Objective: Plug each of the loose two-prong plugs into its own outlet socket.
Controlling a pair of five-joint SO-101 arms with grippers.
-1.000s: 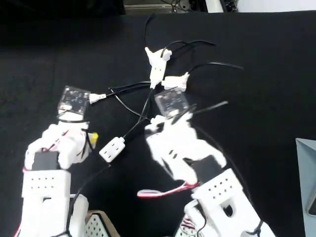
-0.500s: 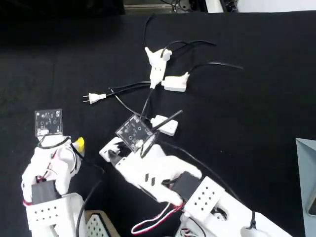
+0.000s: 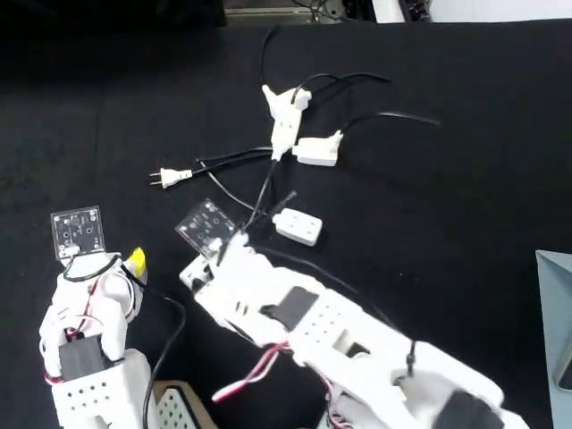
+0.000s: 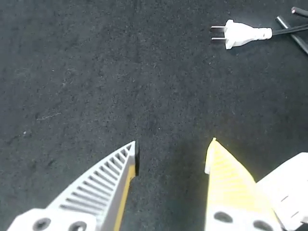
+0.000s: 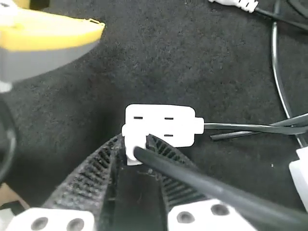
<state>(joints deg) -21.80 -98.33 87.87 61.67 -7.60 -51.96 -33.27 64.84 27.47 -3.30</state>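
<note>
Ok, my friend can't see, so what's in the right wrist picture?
The right gripper pinches a small white plug on a black cord, right against a white outlet socket lying on the black table. The other arm's yellow finger shows farther off.

Place: looks like a robotics lab bench | Why: black cloth-covered table (image 3: 483, 197), two white plastic arms (image 3: 331, 331) with bare circuit boards (image 3: 76, 232) and exposed red wiring (image 3: 250, 375) | Past far edge: loose equipment cables (image 3: 315, 8)
</note>
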